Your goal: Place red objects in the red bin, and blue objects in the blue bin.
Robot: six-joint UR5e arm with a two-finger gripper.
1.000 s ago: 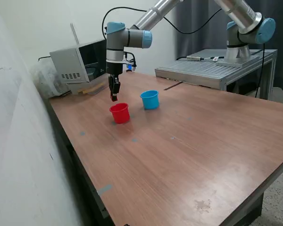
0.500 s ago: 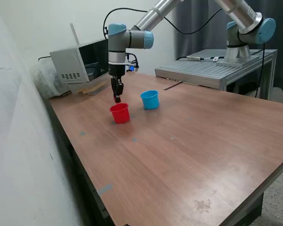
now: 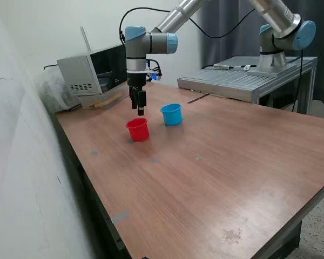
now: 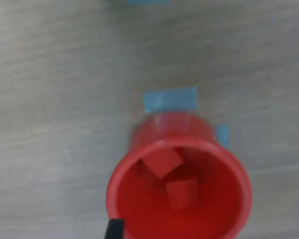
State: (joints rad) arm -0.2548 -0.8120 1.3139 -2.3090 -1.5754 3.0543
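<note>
Now the gripper (image 3: pixel 140 111) hangs just above the red cup (image 3: pixel 137 129), a little toward the light blue cup (image 3: pixel 171 114), with nothing visible between its fingers. Those fingers are spread apart: the exterior view shows them as two thin dark shapes, and the wrist view catches just two dark fingertips at the picture's edge, one on either side of the red cup (image 4: pixel 179 191).

Inside the red cup lie two small red cubes, one (image 4: pixel 162 163) tilted on a corner against the inner wall and the other (image 4: pixel 182 193) just beside it on the cup's floor. Patches of blue tape (image 4: pixel 169 99) lie on the wooden table (image 3: pixel 221 162) right beside the red cup. The light blue cup stands upright near the red cup, on the exterior view's right of it; its inside is not visible.
</note>
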